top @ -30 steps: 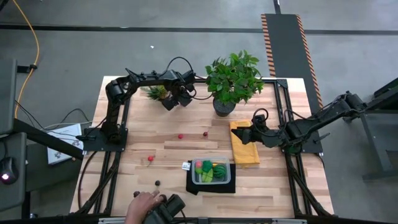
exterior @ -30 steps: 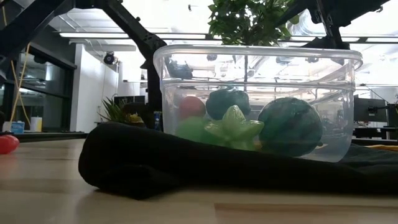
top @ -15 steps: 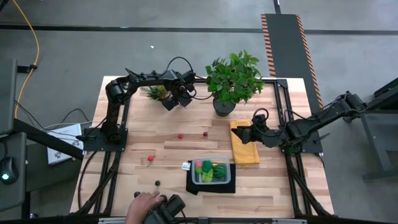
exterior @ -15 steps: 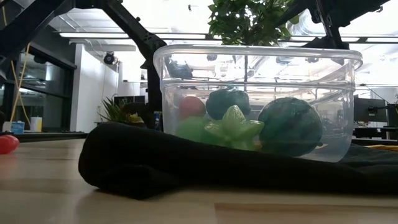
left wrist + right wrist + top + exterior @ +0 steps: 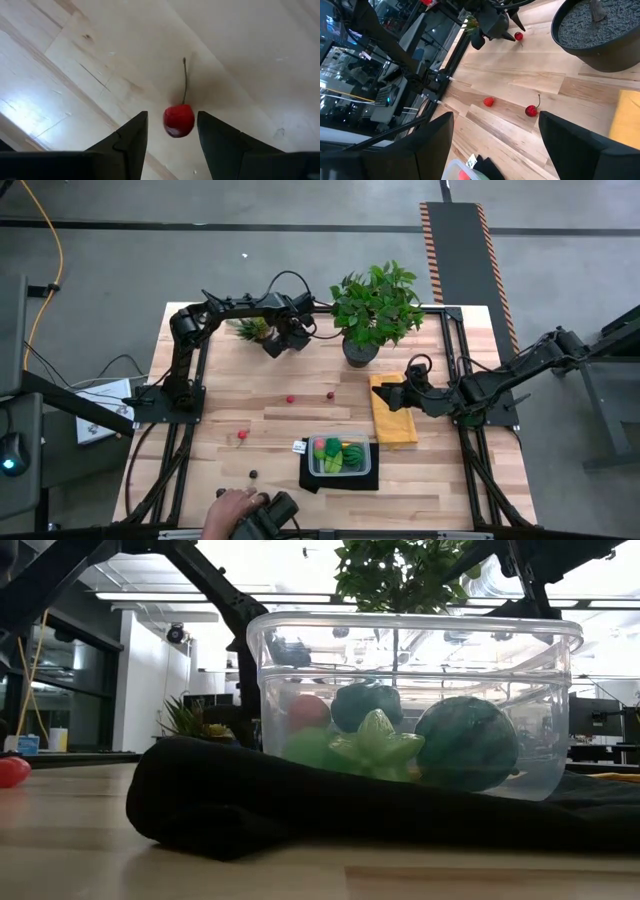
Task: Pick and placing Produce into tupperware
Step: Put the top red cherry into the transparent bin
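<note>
Nothing moved since earlier frames. Left pincer hung open around small red cherry, far tabletop; right pincer open, waiting; clear plastic tupperware near edge, part-filled.

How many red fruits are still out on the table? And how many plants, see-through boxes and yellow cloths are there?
Red fruits out on the table: 4
Potted plants: 2
Clear box: 1
Yellow cloth: 1
Total: 8
</note>
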Robot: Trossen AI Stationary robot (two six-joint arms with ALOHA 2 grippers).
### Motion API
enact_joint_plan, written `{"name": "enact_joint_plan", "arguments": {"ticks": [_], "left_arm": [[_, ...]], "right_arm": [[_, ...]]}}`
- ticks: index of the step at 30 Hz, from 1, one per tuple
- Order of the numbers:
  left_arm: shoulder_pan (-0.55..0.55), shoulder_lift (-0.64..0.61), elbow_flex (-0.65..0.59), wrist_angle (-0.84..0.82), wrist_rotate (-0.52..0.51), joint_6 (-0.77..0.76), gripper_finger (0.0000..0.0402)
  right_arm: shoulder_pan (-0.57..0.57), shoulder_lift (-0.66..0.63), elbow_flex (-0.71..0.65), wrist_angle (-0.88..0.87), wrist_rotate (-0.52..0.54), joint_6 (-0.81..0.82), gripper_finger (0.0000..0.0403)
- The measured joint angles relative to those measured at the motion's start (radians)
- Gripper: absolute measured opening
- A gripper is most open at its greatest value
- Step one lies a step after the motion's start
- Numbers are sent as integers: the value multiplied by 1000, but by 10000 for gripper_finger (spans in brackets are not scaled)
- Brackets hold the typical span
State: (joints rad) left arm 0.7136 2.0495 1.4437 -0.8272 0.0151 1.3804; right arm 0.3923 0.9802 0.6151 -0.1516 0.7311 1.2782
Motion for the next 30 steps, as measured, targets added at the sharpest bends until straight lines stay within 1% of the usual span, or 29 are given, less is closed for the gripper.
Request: {"name": "enact_joint_plan", "arguments": {"ticks": [14,20,30], "left_arm": [[0,13,-1,-25,-4,0,161],[0,22,0,0,-7,-1,161],[0,22,0,-3,-15,-1,161]], "right_arm": [[0,0,0,0,0,4,282],[0,0,0,0,0,4,282],[0,0,0,0,0,1,282]]}}
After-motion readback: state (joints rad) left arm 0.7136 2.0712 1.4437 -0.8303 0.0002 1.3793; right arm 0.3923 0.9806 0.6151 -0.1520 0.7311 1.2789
